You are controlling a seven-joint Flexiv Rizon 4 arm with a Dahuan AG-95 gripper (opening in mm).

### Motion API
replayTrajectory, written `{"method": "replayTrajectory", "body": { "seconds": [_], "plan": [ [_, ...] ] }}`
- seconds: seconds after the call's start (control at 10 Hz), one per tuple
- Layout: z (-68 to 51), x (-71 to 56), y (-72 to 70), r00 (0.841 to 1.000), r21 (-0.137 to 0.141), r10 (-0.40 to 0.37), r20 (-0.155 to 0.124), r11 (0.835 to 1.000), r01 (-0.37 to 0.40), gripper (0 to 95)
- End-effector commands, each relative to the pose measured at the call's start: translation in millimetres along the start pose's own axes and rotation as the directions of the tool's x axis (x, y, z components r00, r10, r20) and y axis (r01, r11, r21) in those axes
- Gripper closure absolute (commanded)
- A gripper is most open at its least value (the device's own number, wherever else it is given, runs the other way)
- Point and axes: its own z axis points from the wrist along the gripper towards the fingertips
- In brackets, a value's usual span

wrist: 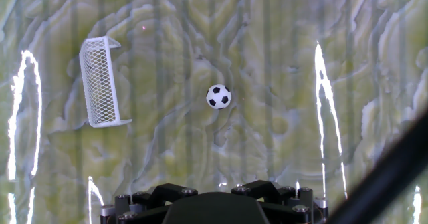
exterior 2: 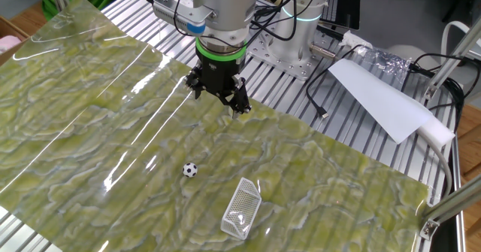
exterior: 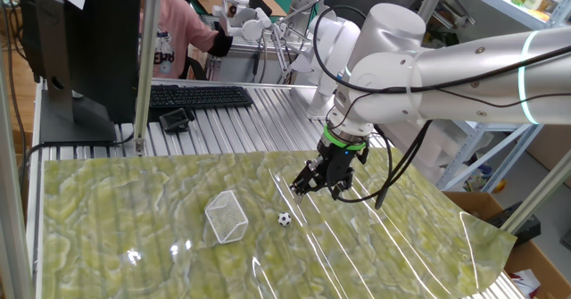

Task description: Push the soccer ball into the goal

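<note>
On glossy green marbled sheet [exterior 2: 90, 116], round patched soccer ball [exterior 2: 190, 170] beside boxy mesh goal [exterior 2: 242, 207]; tool [exterior 2: 219, 98] spread wide, empty.

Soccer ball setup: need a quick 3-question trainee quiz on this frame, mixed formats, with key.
1. True or false: the soccer ball already sits inside the goal.
2. Multiple choice: the gripper is A) shut on the ball, B) open and holding nothing, C) touching the goal.
3. Fill in: the ball rests on the green mat between the gripper and the ____.

Key: 1 false; 2 B; 3 goal.
</note>
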Motion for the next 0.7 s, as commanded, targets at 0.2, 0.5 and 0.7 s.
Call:
{"method": "replayTrajectory", "body": {
  "seconds": [0.2,0.5,0.7],
  "plan": [
    [-0.1,0.1,0.0,0.979,0.043,0.203,0.006,0.978,-0.203,95.0],
    [-0.1,0.1,0.0,0.978,0.032,0.21,0.005,0.977,-0.21,95.0],
    [-0.1,0.1,0.0,0.978,0.032,0.211,0.005,0.977,-0.211,95.0]
  ]
}}
